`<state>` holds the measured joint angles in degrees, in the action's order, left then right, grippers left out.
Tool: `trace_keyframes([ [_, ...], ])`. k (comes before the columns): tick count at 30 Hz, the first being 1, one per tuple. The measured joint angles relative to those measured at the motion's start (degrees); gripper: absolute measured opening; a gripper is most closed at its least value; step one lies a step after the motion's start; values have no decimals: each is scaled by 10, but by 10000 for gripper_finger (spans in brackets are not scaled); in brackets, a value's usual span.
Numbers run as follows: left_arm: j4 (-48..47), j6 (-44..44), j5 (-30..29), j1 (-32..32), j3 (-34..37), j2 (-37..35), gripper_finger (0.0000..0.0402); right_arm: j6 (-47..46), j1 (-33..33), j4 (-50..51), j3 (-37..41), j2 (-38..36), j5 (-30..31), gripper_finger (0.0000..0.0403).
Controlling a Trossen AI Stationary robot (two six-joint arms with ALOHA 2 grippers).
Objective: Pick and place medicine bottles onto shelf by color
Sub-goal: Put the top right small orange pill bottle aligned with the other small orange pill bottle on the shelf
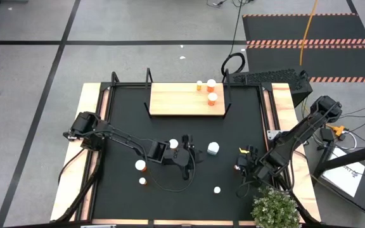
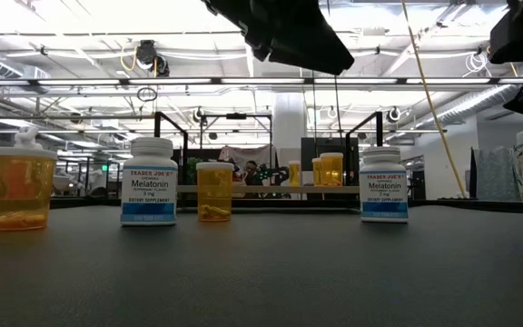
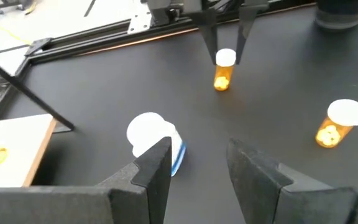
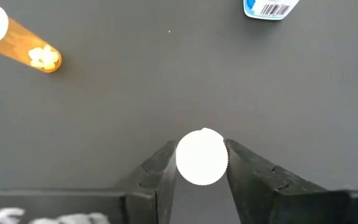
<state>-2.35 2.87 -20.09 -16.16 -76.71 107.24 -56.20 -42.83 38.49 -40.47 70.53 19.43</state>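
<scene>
**Right gripper.** The right gripper (image 4: 201, 150) is found at the right side of the table, set over an upright orange bottle (image 3: 222, 73). Its fingers are drawn in against both sides of the bottle's white cap, so a grip on the cap is recorded. The bottle's long axis is vertical. It is viewed end-on from the right wrist, where only the round cap is seen. Whether the base is clear of the mat cannot be told.

**Governing relation.** The shelf (image 1: 176, 101) lies at the far middle of the table, well apart from the held bottle. Three orange bottles (image 1: 211, 97) are stood at its right end, the end nearer the right arm. It is judged that the held bottle is to be carried upright to that end and set beside its own colour.

**Left gripper.** The left gripper (image 3: 199, 149) is held near the table's middle, its fingers moderately apart with nothing between them. A white bottle (image 3: 151, 134) with a blue label band is stood just ahead of one finger, outside the gap. The left arm is the nearer to this bottle.

**Markings.** In the low view, two white bottles (image 2: 149, 182) are seen to be printed "TRADER JOE'S", "Melatonin" and "DIETARY SUPPLEMENT". The strength line cannot be read with confidence. A barcode (image 4: 270, 7) is noted on a white bottle in the right wrist view. No writing is legible on the orange bottles.
</scene>
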Motion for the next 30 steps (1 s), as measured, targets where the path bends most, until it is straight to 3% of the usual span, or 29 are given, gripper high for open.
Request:
trace_keyframes([
  [10, 0, -4, 38, 1, 0, 0, 154, 14, 6, -4, 0, 0, -2, 134],
  [23, 1, -2, 38, 1, 0, 0, 154, 14, 6, 25, 0, 0, 8, 201],
  [30, 1, -1, 38, 1, 0, 0, 154, 30, 6, 39, 0, 0, 18, 196],
])
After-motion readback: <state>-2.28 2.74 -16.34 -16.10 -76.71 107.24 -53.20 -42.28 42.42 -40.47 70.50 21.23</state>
